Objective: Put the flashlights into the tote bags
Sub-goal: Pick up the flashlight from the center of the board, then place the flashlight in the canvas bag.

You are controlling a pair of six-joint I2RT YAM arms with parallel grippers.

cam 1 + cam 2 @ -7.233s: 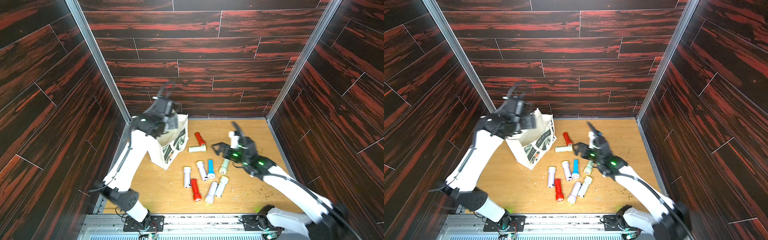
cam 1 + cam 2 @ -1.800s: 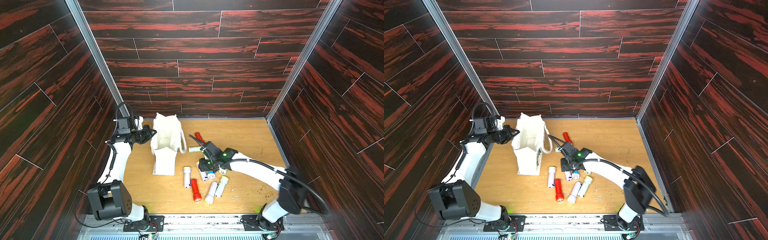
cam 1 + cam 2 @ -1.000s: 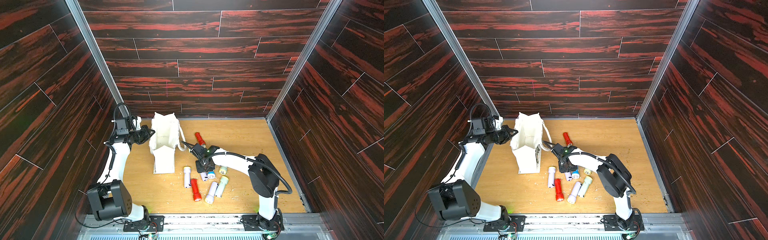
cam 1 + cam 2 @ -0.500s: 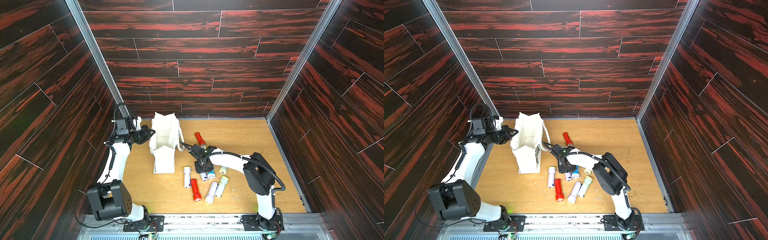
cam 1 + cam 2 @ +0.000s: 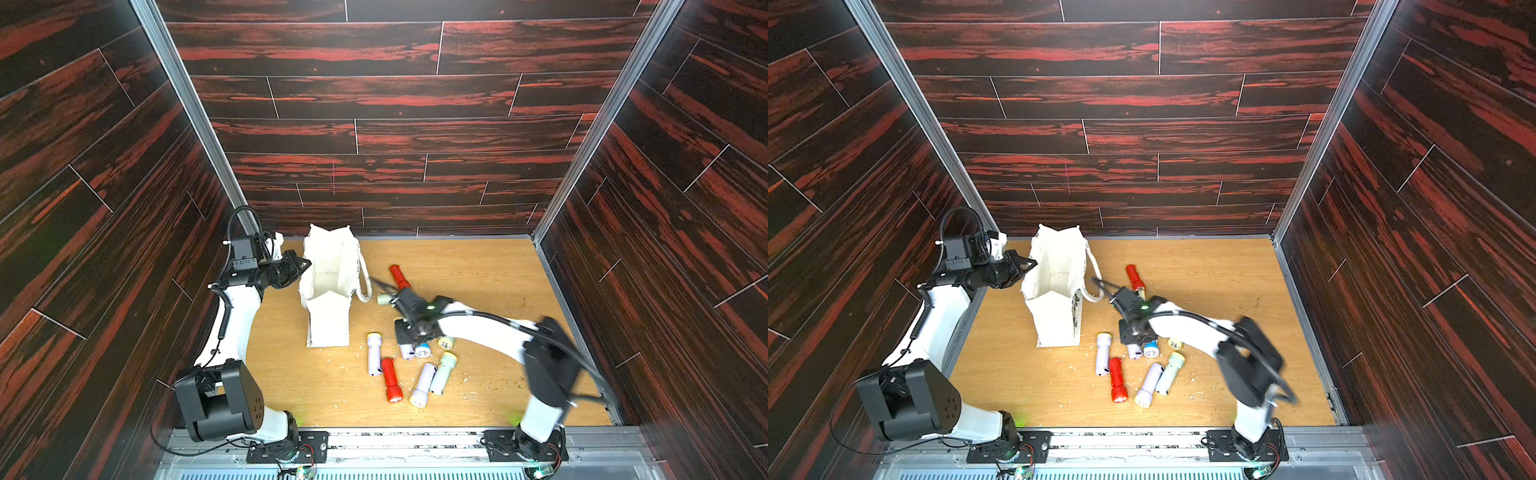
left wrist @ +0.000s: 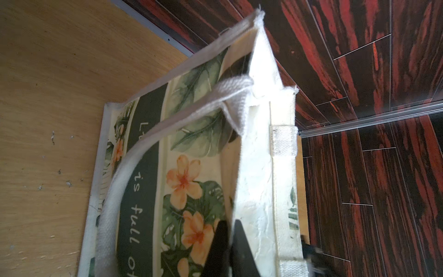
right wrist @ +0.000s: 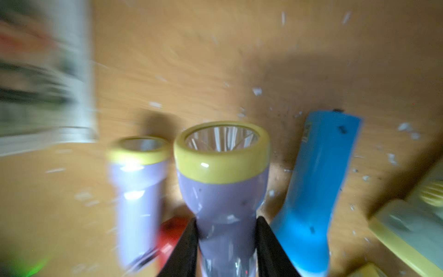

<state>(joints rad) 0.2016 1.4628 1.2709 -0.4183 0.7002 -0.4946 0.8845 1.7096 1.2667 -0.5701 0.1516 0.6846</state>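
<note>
The cream tote bag (image 5: 330, 257) stands upright at the back left with its mouth open. My left gripper (image 6: 229, 236) is shut on the bag's near wall at the rim; the same left gripper (image 5: 304, 264) shows in both top views. The leafy print and script show on the tote bag (image 6: 196, 134). My right gripper (image 7: 226, 223) is shut on the neck of a lilac flashlight (image 7: 221, 191) with a yellow head. It stays sharp while the floor behind blurs. In a top view the right gripper (image 5: 409, 337) hangs low over the flashlights.
On the wooden floor beside the grip lie a blue flashlight (image 7: 318, 182), a second lilac one (image 7: 136, 191) and a red one (image 5: 390, 379). Further pale ones (image 5: 421, 384) lie nearer the front, another red (image 5: 399, 276) near the bag's handle (image 5: 365, 286). Dark walls enclose three sides.
My right jaws have closed on the lilac flashlight, and the right arm's elbow has swung to the right. The left arm and the bag have kept still.
</note>
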